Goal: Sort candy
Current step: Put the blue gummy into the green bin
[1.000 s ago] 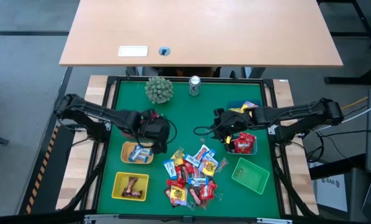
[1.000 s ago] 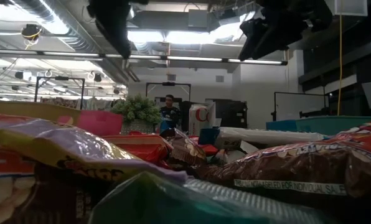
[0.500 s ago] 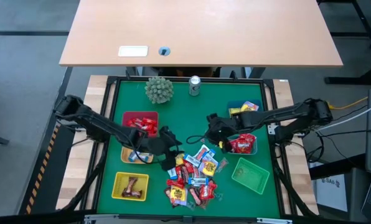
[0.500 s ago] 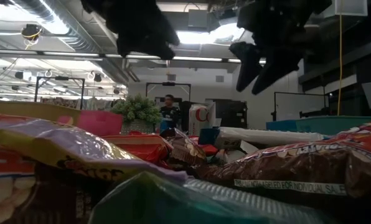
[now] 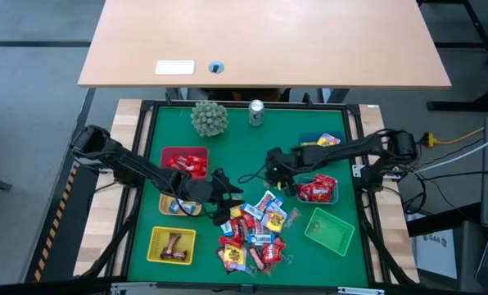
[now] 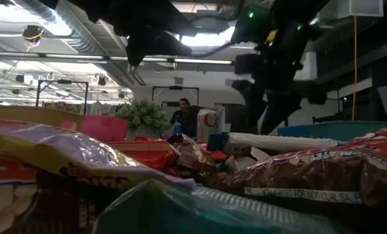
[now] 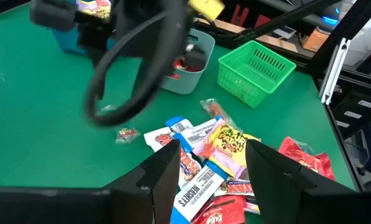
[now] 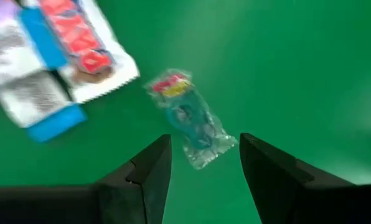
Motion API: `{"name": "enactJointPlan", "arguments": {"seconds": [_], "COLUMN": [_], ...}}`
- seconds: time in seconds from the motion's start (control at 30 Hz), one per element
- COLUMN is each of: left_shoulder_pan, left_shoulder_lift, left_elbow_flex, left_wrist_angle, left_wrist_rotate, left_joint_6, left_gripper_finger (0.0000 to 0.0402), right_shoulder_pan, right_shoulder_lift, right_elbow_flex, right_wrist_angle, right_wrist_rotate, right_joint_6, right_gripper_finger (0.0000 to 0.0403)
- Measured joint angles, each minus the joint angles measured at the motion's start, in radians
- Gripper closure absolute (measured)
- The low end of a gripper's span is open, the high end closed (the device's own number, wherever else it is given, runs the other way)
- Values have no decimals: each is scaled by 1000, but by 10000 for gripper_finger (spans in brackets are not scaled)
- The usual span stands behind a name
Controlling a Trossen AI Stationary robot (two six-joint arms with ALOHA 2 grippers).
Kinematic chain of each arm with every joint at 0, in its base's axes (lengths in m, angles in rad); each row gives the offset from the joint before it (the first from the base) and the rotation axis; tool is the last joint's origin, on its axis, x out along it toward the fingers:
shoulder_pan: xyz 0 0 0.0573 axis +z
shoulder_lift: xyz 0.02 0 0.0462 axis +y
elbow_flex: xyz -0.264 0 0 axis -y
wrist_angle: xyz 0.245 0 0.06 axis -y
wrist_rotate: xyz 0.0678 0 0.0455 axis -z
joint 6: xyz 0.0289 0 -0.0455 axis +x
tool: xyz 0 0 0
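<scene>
Dozens of shiny candy (image 5: 256, 233) wrappers, red, yellow, blue-white, heaped mid-mat | left gripper (image 7: 209, 167) spread, empty, over the heap's edge | right gripper (image 8: 201, 158) parted, empty, above one clear-wrapped sweet (image 8: 187, 116) lying apart

A: What are the arms built like?
B: Both are dark, nearly black, made of slim jointed segments. The left arm (image 5: 137, 170) and the right arm (image 5: 350, 152) look alike from above.
A: Any cables?
B: A black cable loops loose beside the right arm's wrist; the left wrist view catches it as a thick curved hoop.
A: And the fingers?
B: The left gripper (image 7: 211, 163) has two flat, dark, wedge-shaped fingers with angular edges; the right gripper (image 8: 204, 163) matches it.
A: Markings?
B: Small green lights glow on the right arm in the low view.
</scene>
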Motion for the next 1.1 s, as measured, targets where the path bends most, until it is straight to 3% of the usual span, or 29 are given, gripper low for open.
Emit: {"name": "enactJointPlan", "arguments": {"seconds": [0.43, 0.87, 1.1], "left_shoulder_pan": [0, 0, 0], "left_shoulder_lift": [0, 0, 0], "left_elbow_flex": [0, 0, 0], "left_wrist_angle": [-1, -2, -2], "left_wrist_rotate": [-1, -5, -5], "left_joint_6": [2, 1, 1], "left_gripper_finger": [233, 233, 233], "right_shoulder_pan": [-17, -18, -17], "right_shoulder_lift": [125, 146, 148], "right_elbow_flex": [0, 3, 3], "right_wrist_angle": [53, 50, 41], "right_wrist_rotate": [-44, -67, -70], "right_joint_6": [-96, -100, -100], "right_gripper_finger": [214, 215, 261]}}
